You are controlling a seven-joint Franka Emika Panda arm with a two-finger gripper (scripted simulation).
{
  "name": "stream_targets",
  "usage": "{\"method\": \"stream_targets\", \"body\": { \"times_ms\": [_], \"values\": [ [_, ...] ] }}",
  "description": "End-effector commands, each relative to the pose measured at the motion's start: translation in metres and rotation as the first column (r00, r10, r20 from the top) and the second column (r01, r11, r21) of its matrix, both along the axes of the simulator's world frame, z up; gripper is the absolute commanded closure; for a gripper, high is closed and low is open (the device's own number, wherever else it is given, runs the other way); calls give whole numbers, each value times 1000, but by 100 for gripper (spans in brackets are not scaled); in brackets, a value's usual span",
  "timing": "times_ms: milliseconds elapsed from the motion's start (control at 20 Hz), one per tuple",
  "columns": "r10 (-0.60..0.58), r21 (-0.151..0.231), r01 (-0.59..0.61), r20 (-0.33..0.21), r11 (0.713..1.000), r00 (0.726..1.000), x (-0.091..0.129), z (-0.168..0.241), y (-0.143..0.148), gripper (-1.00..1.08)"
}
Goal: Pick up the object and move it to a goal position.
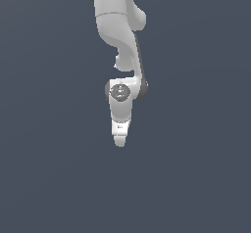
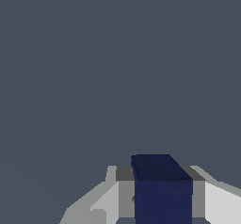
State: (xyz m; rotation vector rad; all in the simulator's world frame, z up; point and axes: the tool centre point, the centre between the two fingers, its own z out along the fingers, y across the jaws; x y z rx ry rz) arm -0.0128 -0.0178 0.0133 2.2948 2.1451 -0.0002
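A white Panda arm [image 1: 120,36] reaches down the middle of the exterior view against a plain slate-grey ground, its wrist joint facing the camera and its tool [image 1: 120,141] pointing downward. From this side the fingers overlap into a single pale tip, and the object cannot be made out there. The wrist view settles the matter: a dark navy-blue cube [image 2: 162,188], plain and unmarked, sits between the tool's light grey fingers [image 2: 106,202], which press against it on either side. The tool [image 2: 162,204] is clamped on the cube. Behind it lies only the same even grey surface, with no edge in sight.
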Motion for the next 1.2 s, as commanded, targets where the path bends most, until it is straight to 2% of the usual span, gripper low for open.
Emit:
{"method": "stream_targets", "body": {
  "times_ms": [0, 550, 1150],
  "values": [
    [0, 0, 0, 0, 1000, 1000, 0, 0, 0, 108],
    [0, 1, 0, 0, 1000, 1000, 17, 30, 9, 108],
    [1, 3, -1, 0, 1000, 1000, 69, 116, 33, 108]
  ]
}}
